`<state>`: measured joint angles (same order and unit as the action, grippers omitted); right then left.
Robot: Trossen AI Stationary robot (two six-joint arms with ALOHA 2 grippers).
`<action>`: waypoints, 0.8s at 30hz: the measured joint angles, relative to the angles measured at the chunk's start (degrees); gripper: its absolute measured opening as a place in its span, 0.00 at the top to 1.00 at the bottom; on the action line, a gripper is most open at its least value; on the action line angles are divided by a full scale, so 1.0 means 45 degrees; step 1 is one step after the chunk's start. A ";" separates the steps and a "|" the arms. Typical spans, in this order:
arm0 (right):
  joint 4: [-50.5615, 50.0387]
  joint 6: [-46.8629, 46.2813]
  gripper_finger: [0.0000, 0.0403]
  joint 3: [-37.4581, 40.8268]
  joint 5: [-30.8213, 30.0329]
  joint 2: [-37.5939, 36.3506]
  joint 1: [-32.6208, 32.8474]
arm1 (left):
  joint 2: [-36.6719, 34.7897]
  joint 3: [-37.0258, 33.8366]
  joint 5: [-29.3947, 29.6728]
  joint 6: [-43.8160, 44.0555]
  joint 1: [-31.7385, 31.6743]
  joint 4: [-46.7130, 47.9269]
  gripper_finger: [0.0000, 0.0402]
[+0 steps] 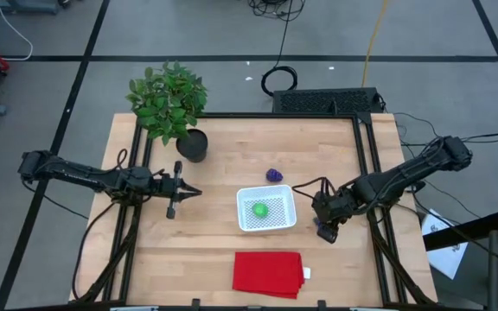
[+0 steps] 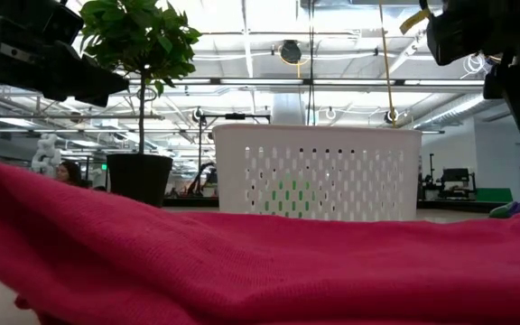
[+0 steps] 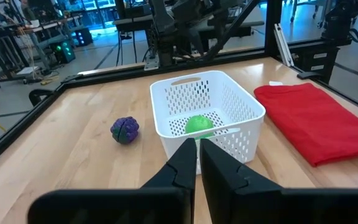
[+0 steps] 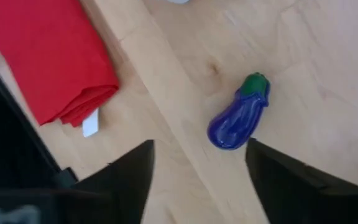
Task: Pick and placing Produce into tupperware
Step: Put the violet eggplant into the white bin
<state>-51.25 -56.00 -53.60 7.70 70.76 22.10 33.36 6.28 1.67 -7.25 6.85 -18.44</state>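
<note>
A robotics lab: a wooden workbench [image 1: 206,250] on a taped concrete floor, with equipment racks [image 3: 36,37], cables and strip-lit industrial ceiling [image 2: 269,54] beyond.

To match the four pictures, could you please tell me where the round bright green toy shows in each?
High view: round bright green toy inside white perforated plastic container.
Low view: green glimpsed through the holes.
Left wrist view: in the container.
Right wrist view: not in it.
Shared landmark: folded red cloth.

Green ball [image 1: 259,209] in white tupperware [image 1: 266,226] — purple ball [image 1: 274,175], eggplant [image 4: 240,114] outside
</note>
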 joint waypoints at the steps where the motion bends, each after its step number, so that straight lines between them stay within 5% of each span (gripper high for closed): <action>1: -0.0009 -0.0045 0.35 0.0000 -0.0009 0.0087 -0.0017 | -0.0002 0.0000 0.0000 0.0000 -0.0003 0.0044 0.94; 9: -0.0033 -0.0113 0.18 0.0000 -0.0019 0.1112 -0.0190 | 0.0000 0.0000 0.0000 0.0000 -0.0002 0.0145 0.94; 24: -0.0680 -0.0066 0.17 0.0005 -0.0699 0.2748 -0.0679 | 0.0000 0.0000 -0.0005 0.0000 0.0000 0.0456 0.94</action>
<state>-54.31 -56.30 -53.58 4.56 83.13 19.05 33.36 6.28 1.65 -7.25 6.85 -16.38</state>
